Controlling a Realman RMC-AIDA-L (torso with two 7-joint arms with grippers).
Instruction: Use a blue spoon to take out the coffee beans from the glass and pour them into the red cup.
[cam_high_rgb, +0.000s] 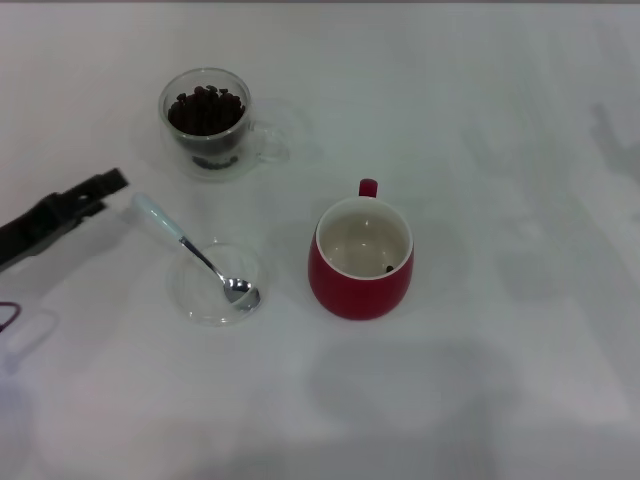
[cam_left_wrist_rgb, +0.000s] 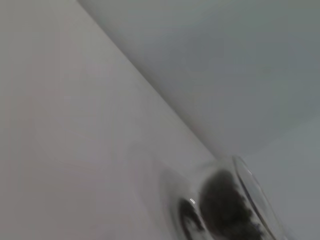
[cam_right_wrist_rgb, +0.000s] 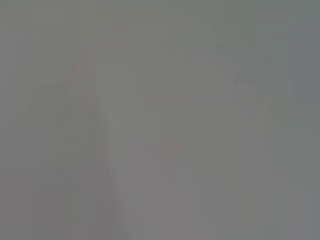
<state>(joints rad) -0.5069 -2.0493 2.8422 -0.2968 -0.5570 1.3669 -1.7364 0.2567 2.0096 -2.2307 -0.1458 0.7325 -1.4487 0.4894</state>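
The glass (cam_high_rgb: 207, 123) stands at the back left, its clear handle pointing right, with the coffee beans (cam_high_rgb: 206, 108) heaped inside. It shows again in the left wrist view as the glass (cam_left_wrist_rgb: 235, 210) holding dark coffee beans (cam_left_wrist_rgb: 227, 207). The blue spoon (cam_high_rgb: 190, 248) lies on the table, its silver bowl resting in a shallow clear dish (cam_high_rgb: 205, 300) and its pale handle pointing back-left. The red cup (cam_high_rgb: 362, 262) stands right of the dish, handle at the far side, with one bean inside. My left gripper (cam_high_rgb: 103, 192) hovers open just left of the spoon's handle tip, not touching it. The right gripper is out of view.
The white table (cam_high_rgb: 480, 120) stretches wide to the right and front of the red cup. The right wrist view is a featureless grey blur.
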